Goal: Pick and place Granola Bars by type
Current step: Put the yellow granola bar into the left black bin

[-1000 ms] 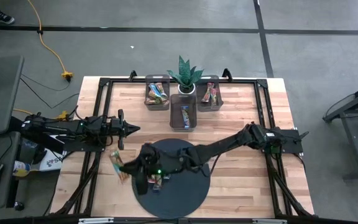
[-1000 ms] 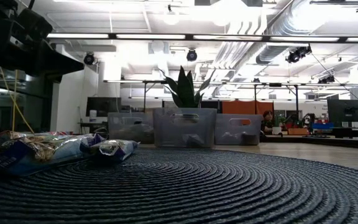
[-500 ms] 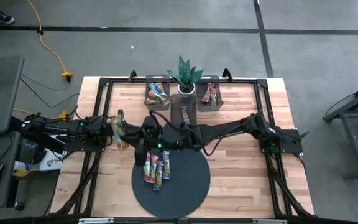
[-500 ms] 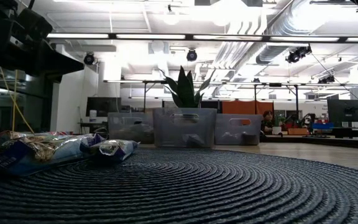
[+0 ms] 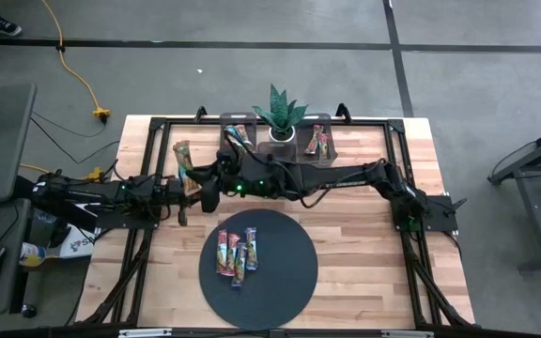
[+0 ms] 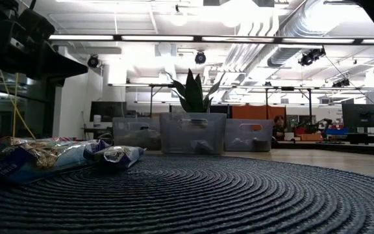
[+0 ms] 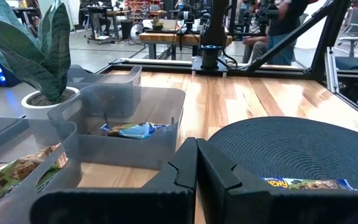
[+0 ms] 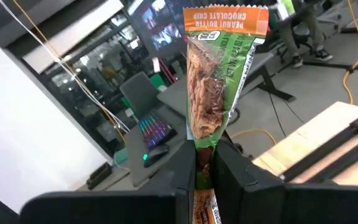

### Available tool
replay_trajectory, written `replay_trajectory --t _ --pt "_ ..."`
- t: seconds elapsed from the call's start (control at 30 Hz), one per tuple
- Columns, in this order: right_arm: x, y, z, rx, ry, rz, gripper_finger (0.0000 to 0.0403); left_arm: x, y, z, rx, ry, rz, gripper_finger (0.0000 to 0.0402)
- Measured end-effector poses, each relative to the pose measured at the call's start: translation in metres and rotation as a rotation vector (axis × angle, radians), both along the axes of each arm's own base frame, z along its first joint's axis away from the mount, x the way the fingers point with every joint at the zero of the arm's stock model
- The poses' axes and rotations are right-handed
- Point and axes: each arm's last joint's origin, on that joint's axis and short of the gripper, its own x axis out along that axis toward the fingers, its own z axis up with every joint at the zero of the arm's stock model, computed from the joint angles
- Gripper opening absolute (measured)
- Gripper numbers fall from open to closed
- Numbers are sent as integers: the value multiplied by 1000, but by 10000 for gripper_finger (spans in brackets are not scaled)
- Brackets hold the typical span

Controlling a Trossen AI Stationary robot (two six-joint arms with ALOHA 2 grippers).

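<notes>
Table (image 5: 364, 235) is carrying a round dark mat (image 5: 285, 282), with three bins (image 5: 236, 141) and a plant (image 5: 278, 113) sitting beyond the mat. Right tool (image 8: 204, 163) is reaching past the mat's left-far side, clamping a green granola bar (image 8: 215, 87). Left tool (image 7: 196, 163) is waiting left of the mat, fingers pressed together. Four bars (image 5: 236, 255) are lying on the mat.

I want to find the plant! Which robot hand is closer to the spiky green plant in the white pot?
The right. The right gripper, holding a granola bar, is left of the plant, near the left bin. The left gripper waits a little farther off, nearer the round mat.
</notes>
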Motion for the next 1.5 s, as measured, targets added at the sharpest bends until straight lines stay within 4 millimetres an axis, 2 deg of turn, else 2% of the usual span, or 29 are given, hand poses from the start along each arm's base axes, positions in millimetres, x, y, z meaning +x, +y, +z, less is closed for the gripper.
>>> replay_trajectory --t 0.37,0.6,1.17,1.5 --pt "2 -24 -3 0 26 -33 28 0 0 0 0 1 0 1" --pt "2 -53 -8 -1 78 -97 28 0 0 0 0 1 0 1" --pt "-12 -121 -35 38 339 -449 28 0 0 0 0 1 0 1" --pt "-22 -151 -50 74 474 -545 28 0 0 0 0 1 0 1"
